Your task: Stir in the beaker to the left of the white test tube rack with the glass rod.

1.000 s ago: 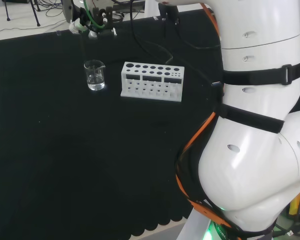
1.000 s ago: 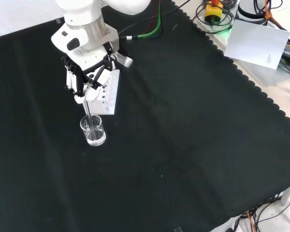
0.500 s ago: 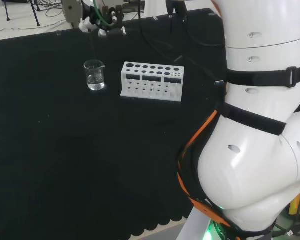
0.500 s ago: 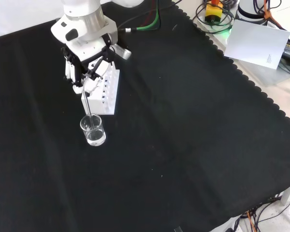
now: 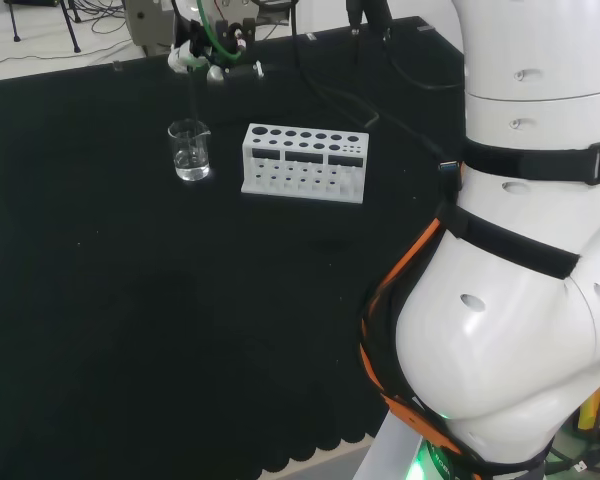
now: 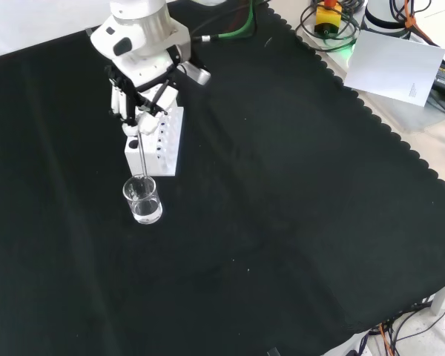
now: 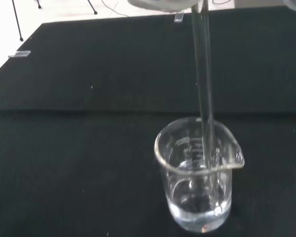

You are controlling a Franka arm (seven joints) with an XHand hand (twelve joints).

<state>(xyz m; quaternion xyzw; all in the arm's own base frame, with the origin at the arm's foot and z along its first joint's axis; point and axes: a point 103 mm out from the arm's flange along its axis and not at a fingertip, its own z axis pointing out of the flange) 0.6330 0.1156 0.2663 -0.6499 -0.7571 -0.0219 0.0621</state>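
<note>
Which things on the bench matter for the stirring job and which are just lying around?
Part of the job:
- glass rod, held by the hand, its tip in the beaker's liquid
- beaker, holding clear liquid
- white test tube rack, the landmark beside the beaker

Just lying about:
- sheet of paper off the cloth, front view's upper right
- cables next to it
</note>
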